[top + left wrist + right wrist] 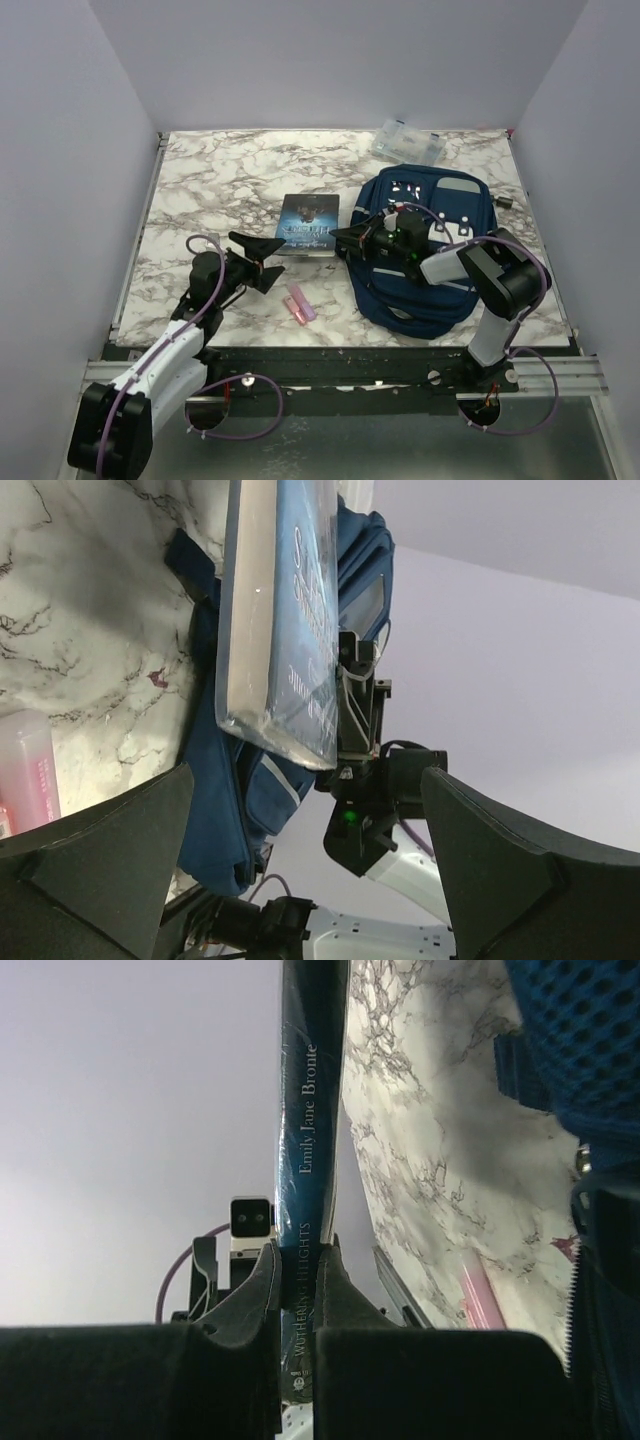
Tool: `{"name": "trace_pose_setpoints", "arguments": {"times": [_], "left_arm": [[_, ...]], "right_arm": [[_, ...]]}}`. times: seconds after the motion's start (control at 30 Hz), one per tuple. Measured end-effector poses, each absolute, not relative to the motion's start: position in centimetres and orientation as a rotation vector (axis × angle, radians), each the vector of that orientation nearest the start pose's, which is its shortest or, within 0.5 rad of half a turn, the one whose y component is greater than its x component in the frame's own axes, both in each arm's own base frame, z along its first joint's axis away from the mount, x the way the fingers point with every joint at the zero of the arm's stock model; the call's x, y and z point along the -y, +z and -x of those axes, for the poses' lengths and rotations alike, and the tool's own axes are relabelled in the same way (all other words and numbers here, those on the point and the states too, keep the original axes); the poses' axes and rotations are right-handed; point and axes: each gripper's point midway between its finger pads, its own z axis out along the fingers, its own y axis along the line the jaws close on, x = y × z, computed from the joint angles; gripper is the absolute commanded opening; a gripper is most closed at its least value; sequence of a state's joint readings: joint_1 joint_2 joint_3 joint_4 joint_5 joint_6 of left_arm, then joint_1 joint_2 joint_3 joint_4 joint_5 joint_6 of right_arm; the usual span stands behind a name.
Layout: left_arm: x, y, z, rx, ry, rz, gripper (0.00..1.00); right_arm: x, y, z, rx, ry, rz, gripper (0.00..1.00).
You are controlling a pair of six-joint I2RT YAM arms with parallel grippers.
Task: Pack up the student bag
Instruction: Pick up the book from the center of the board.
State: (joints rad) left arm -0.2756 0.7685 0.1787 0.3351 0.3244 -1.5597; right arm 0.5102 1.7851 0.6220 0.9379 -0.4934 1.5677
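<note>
Pink against the marble-patterned table, a small container lies nearest the front edge, between the two arms. Just to its left, the left gripper hangs well above the tabletop with its dark fingers spread wide apart and nothing between them; it points toward the book.

Slightly farther back lies that book, a paperback copy of Wuthering Heights, with a dark blue cover. The right gripper reaches leftward across the bag and is clenched on the book's right edge; the right wrist view shows both fingers pinching the spine.

The student bag, a navy backpack with grey stripes, lies flat on the right half of the table, directly right of the book and under the right arm. Beyond the bag, near the back edge, sits a clear plastic compartment box.
</note>
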Motion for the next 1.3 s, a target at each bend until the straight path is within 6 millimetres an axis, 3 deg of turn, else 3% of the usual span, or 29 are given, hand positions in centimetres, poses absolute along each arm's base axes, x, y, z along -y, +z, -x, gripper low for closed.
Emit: {"name": "trace_pose_setpoints", "arguments": {"times": [0.13,0.27,0.37,0.47,0.8,0.87,0.97,1.1,1.23,1.3], "left_arm": [[17.8,14.9,-25.8,-1.884,-1.496,1.064,0.97],[18.6,14.6,-26.1,-1.877,-1.477,1.063,0.89],[18.7,15.0,-26.5,-1.841,-1.465,1.056,0.78],[18.5,15.8,-27.1,-1.779,-1.450,1.045,0.61],[16.6,15.7,-27.6,-1.663,-1.335,1.048,0.25],[16.5,15.8,-27.5,-1.655,-1.324,1.028,0.17],[16.4,16.0,-27.1,-1.663,-1.318,0.976,0.09],[15.6,15.6,-26.6,-1.676,-1.294,0.905,0.02],[14.0,13.9,-26.4,-1.713,-1.204,0.883,0.00],[13.4,13.2,-26.3,-1.748,-1.147,0.857,0.00]], "right_arm": [[-33.2,12.6,-31.4,-2.095,1.806,-0.762,0.00],[-35.4,13.2,-30.4,-2.063,1.836,-0.815,0.00],[-37.0,12.9,-29.6,-2.070,1.854,-0.861,0.00],[-38.1,12.4,-28.8,-2.078,1.850,-0.911,0.00],[-38.4,13.8,-29.4,-1.977,1.874,-0.983,0.00],[-38.4,14.0,-29.3,-1.973,1.873,-0.949,0.09],[-38.3,14.1,-28.9,-2.003,1.854,-0.796,0.36],[-37.4,14.2,-27.7,-2.084,1.774,-0.460,0.52],[-35.7,13.1,-27.0,-2.220,1.487,-0.100,0.65],[-34.5,13.6,-27.5,-2.257,1.290,0.055,0.73]]}}
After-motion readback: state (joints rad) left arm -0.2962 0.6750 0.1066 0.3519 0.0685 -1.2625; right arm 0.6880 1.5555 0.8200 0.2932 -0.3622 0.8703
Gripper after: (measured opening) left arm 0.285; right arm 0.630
